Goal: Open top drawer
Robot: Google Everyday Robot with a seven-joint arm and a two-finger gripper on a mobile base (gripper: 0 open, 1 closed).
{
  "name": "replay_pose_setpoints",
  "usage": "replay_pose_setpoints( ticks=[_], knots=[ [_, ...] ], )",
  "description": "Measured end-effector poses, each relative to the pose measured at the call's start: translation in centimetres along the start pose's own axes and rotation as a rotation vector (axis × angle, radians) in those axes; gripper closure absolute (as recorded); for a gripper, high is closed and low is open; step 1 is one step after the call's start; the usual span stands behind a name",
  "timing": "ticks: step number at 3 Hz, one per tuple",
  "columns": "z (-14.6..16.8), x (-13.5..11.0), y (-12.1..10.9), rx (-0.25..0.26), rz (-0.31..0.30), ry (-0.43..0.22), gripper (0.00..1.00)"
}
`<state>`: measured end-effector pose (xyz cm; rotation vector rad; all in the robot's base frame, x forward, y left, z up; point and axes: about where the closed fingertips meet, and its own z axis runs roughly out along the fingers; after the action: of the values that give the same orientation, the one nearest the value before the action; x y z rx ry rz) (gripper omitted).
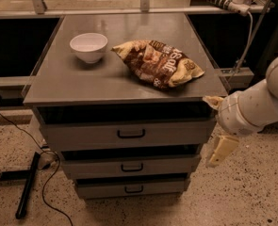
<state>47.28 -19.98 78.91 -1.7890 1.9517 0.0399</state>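
Note:
The top drawer is the widest grey front, just under the cabinet top, with a small black loop handle at mid-front. A dark gap shows above its front. Two narrower drawers sit below it. My gripper is at the cabinet's right front corner, level with the top drawer and to the right of the handle. Its two pale fingers stand wide apart, one above the other, and hold nothing.
A white bowl and a brown chip bag lie on the cabinet top. A black pole and cables lie on the speckled floor at the left. A rail with a cable runs behind.

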Motion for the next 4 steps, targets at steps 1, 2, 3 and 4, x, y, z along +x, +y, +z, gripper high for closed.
replay_pose_setpoints(
  ticks=[1, 2, 3, 4],
  knots=[
    [3.3, 1.1, -0.2, -0.021, 0.022, -0.005, 0.0],
    [6.6, 2.0, -0.7, -0.039, 0.049, -0.008, 0.0],
    [8.7, 2.3, -1.0, -0.044, 0.055, -0.014, 0.0],
    [10.4, 1.0, -1.3, -0.026, 0.002, -0.048, 0.0]
  ],
)
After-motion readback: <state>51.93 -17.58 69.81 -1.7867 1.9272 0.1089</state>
